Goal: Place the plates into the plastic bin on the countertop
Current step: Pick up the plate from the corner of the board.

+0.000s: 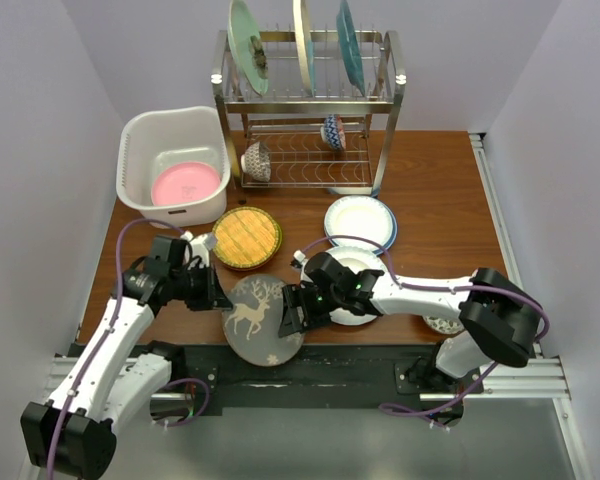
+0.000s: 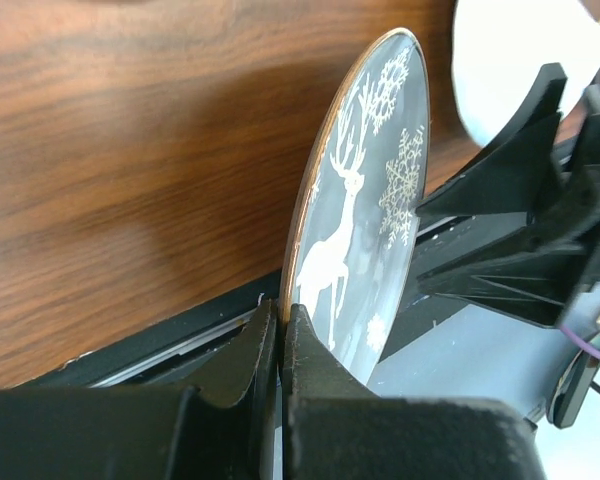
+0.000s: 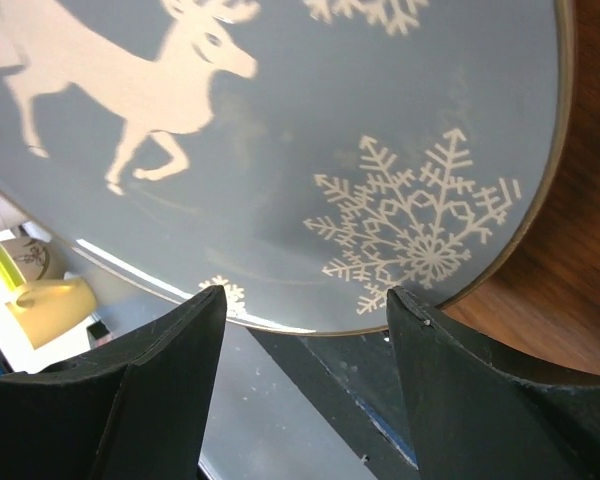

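grey round deer-print plate (image 1: 263, 320) overhangs the near edge of the reddish wood-grain countertop (image 1: 435, 190), rim pinched in left gripper (image 1: 218, 291), jaws narrow. right gripper (image 1: 293, 311) jaws wide, empty. risk: thin one-sided pinch slips, plate tips off edge before reaching white perforated plastic bin (image 1: 140, 150).

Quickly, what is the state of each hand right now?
Left hand: closed on the rim of the round grey deer plate.
Right hand: open, gripping nothing.
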Motion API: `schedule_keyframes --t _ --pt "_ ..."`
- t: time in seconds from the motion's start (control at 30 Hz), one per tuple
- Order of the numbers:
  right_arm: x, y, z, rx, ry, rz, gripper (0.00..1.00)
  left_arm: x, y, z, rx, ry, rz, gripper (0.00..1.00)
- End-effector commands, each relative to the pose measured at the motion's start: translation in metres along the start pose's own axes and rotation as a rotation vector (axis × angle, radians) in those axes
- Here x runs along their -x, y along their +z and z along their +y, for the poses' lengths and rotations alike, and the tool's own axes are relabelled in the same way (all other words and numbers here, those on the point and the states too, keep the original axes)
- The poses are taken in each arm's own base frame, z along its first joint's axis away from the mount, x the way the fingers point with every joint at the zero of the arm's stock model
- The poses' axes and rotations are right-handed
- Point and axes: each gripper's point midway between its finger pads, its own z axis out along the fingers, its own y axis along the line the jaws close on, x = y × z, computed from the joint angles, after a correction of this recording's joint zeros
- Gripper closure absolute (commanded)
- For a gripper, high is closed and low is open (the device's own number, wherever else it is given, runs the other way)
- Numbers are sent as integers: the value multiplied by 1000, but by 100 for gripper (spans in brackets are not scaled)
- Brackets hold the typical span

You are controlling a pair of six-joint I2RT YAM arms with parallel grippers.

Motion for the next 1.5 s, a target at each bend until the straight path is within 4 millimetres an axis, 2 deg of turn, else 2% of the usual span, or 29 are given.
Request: schedule_keyframes --t 0.0,0.37,0.6,1.0,1.23,1.47 --pt "16 -9 15 33 -41 -68 31 25 -22 -37 -112 54 -82 100" --pt "15 -12 14 35 -47 -77 30 46 -40 -45 -75 79 -139 100" --pt "13 -16 16 52 -46 -84 30 60 -44 -45 -35 67 -164 100" --pt "10 -18 12 45 -44 -87 30 115 -66 -61 18 71 -285 100" --pt "8 -19 11 41 -46 -85 29 135 -67 -68 23 70 -299 100" --pt "7 -20 9 44 -52 -85 27 154 -71 -65 53 63 -317 100"
